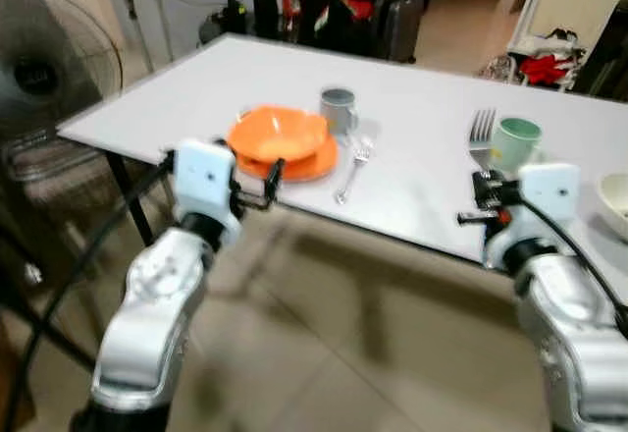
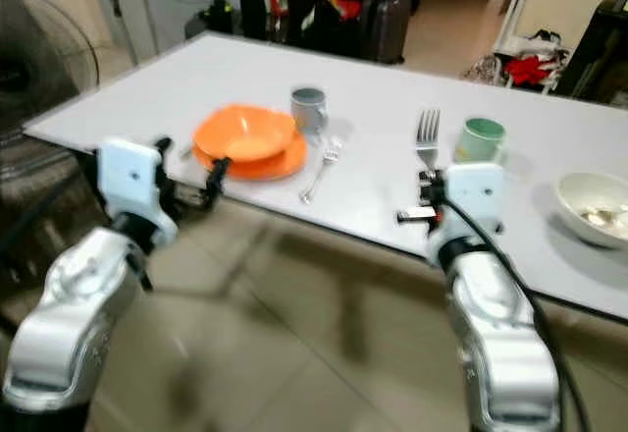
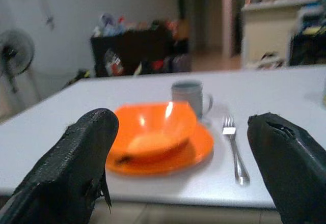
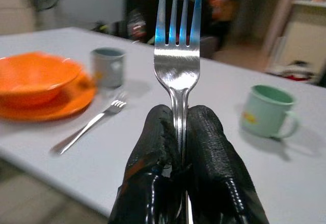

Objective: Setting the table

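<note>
Smooth white table (image 1: 412,187); shiny metal fork (image 4: 177,56) between right gripper (image 4: 179,132) fingers.

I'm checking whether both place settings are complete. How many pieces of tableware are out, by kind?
Forks: 2, one on the table, one held in the right pincer
Mugs: 2, grey, green
Bowls: 2, orange, white
Plates: 1, orange
Spoons: at least 1, left of the orange plate
Total: at least 8

A standing fan (image 1: 44,79) is at the left on the tiled floor (image 1: 324,353). Dark luggage (image 1: 397,25) and red clutter (image 1: 545,64) sit behind.
</note>
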`<state>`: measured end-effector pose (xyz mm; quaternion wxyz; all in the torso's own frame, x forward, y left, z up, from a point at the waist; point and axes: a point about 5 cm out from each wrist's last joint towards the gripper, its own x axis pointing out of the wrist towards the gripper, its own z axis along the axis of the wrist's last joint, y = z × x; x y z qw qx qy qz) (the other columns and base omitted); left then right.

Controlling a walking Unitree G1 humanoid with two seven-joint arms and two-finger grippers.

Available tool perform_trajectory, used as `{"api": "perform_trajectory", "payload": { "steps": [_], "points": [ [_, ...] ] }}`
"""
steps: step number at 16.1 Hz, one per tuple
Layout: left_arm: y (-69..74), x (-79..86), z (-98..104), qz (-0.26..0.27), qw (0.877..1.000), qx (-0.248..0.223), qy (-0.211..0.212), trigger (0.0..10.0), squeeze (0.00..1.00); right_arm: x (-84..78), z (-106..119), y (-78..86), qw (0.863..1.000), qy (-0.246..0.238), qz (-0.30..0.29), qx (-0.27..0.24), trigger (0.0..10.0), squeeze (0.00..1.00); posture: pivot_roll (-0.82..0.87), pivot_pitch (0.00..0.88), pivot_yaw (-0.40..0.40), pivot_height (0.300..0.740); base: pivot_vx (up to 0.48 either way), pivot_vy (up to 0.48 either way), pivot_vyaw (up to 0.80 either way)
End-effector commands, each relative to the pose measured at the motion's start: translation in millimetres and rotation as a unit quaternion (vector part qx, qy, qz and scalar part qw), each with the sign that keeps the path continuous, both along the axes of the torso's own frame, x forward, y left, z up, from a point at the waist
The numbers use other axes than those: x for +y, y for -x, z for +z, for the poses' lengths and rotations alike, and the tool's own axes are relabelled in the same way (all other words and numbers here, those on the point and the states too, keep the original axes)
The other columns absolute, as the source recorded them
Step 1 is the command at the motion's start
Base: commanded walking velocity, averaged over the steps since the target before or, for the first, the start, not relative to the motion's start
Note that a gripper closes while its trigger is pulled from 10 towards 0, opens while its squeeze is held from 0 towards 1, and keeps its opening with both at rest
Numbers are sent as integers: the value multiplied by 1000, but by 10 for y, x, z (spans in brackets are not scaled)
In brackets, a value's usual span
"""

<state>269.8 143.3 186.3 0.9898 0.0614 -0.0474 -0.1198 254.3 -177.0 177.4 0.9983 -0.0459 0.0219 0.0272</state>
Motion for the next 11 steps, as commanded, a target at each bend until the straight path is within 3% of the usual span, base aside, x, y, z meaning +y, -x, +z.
{"api": "perform_trajectory", "payload": {
  "steps": [1, 6, 11],
  "points": [
    [-13, 11, -10, 0, 1000, 3, 0, 10000, 204, -3, 51, -10, 1000, 2, 1, -12, 10000, 0, -70, 0, 23, 740, 0, -469, 800],
    [-22, -6, -28, -6, 1000, 4, -1, 10000, 204, -25, 53, -14, 1000, 9, 0, -14, 10000, 0, -77, 0, 27, 740, 0, -473, 800],
    [12, -4, -82, -5, 1000, 13, 1, 10000, 200, -50, 56, -14, 1000, 18, 10, -11, 10000, 0, -80, 0, 20, 740, 0, -464, 0]
  ]
}}
